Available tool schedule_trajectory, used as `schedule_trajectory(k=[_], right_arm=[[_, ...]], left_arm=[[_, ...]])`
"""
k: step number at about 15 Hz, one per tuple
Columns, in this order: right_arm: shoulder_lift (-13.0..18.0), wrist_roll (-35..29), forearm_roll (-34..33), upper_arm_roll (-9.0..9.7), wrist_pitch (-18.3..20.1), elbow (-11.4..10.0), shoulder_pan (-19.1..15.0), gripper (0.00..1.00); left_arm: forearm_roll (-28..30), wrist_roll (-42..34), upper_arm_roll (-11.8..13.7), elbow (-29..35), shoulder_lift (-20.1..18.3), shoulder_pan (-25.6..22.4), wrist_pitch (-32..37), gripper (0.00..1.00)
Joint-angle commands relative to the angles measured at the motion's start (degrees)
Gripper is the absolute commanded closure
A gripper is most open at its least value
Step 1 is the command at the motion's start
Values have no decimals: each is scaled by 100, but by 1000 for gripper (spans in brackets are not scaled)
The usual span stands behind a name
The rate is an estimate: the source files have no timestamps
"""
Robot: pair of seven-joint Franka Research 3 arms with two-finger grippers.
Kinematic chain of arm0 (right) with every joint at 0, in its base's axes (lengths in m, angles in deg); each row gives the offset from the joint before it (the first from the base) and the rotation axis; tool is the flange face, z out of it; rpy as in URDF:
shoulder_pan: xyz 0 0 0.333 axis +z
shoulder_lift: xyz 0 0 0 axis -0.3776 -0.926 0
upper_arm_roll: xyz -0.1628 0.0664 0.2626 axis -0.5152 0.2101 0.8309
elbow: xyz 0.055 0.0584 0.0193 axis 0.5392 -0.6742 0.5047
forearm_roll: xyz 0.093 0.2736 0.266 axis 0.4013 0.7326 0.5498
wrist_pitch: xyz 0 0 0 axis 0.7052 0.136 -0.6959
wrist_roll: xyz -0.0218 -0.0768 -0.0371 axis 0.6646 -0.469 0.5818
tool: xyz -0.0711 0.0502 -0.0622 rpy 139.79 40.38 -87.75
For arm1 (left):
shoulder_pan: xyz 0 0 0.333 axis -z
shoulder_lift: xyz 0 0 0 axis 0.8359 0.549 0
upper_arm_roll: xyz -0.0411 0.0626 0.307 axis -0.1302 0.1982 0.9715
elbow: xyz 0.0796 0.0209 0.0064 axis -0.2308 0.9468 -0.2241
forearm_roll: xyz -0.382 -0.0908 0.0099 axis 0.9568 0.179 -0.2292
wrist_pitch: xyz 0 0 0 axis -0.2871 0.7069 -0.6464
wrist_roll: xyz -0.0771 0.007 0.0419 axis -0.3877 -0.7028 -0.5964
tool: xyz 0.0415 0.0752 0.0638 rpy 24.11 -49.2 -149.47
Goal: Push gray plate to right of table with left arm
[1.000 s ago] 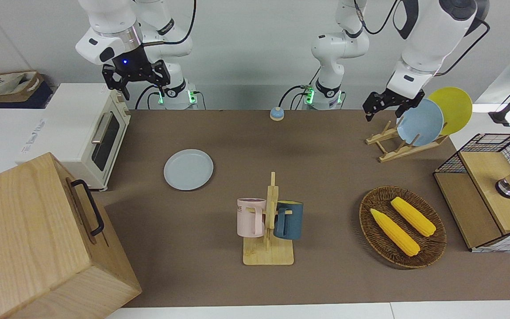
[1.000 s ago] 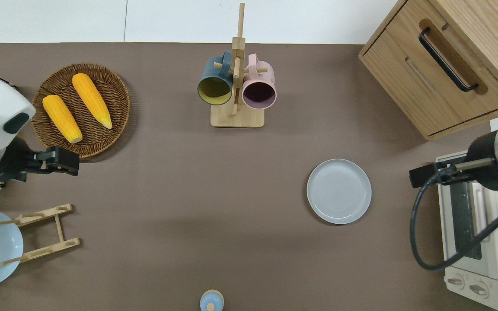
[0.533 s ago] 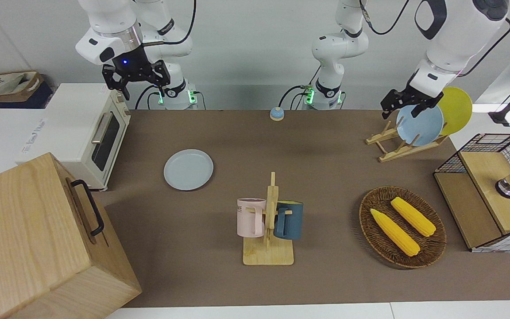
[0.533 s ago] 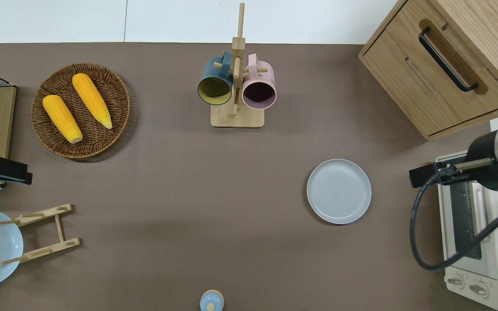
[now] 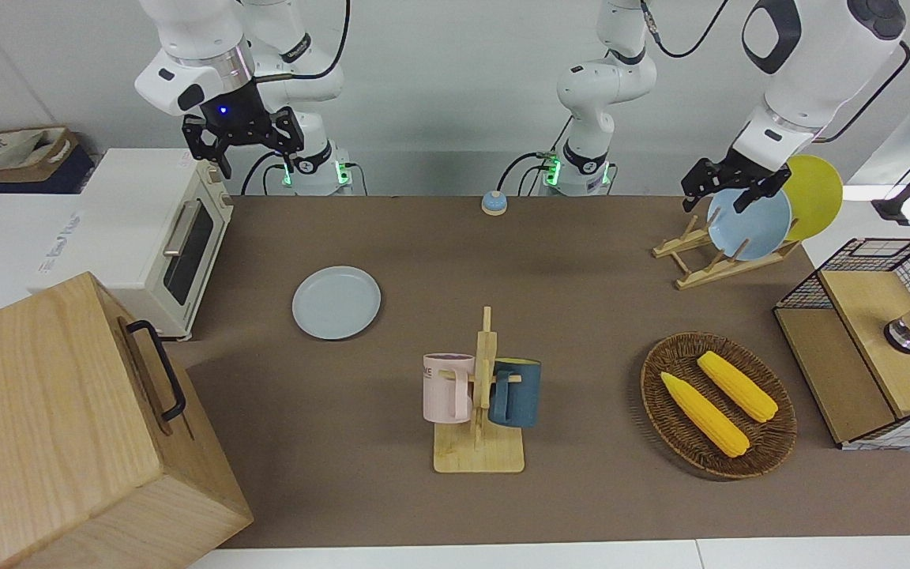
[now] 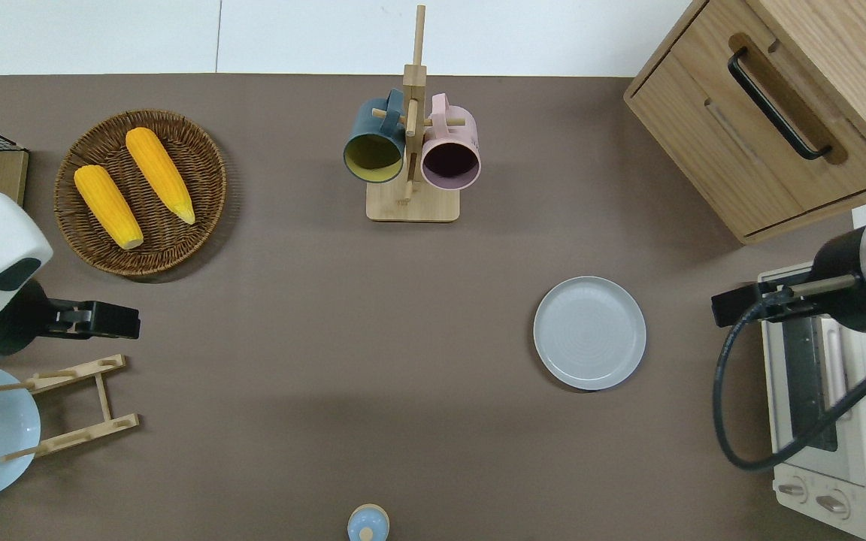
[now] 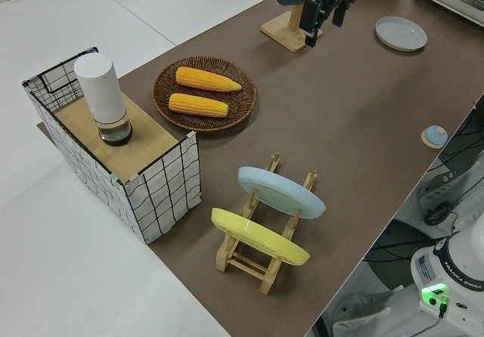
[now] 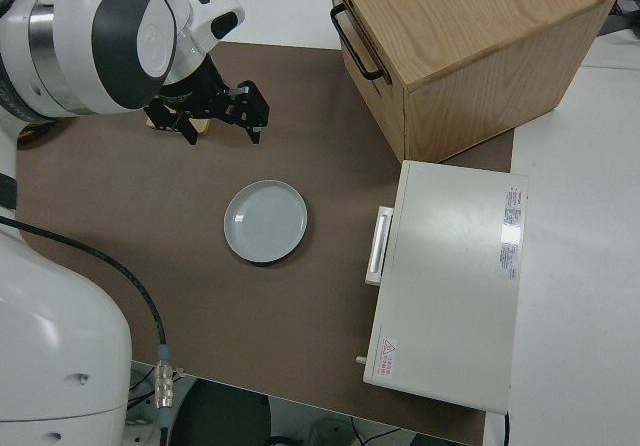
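Observation:
The gray plate (image 5: 336, 303) (image 6: 589, 333) (image 8: 265, 221) lies flat on the brown table (image 5: 565, 308), toward the right arm's end and close to the toaster oven. Nothing touches it. My left gripper (image 5: 714, 197) (image 6: 128, 323) (image 7: 324, 21) hangs open and empty in the air over bare table next to the wooden plate rack (image 6: 72, 406), far from the gray plate. The right arm is parked, its gripper (image 5: 253, 154) (image 8: 222, 124) open.
A mug stand (image 5: 480, 395) with a pink and a blue mug stands mid-table. A wicker basket (image 5: 771, 442) holds two corn cobs. The rack carries a sky-blue plate (image 5: 749, 225) and a yellow plate (image 5: 814, 190). A toaster oven (image 5: 155, 229), wooden cabinet (image 5: 60, 427), wire shelf (image 5: 858, 348) and bell (image 5: 494, 203) line the edges.
The left gripper swung out toward its own end of the table, then back toward the middle, ending closer to the plate rack. The gray plate and right arm have not moved.

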Motion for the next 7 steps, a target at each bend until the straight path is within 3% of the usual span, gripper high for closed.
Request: schedule_trajectory(k=[1, 7], right_arm=[[17, -14, 59, 86, 83, 46, -115, 17], [17, -5, 59, 77, 83, 46, -115, 17]], left_arm=[[3, 135, -123, 256, -210, 35, -127, 2], [-6, 126, -114, 256, -192, 8, -118, 0]])
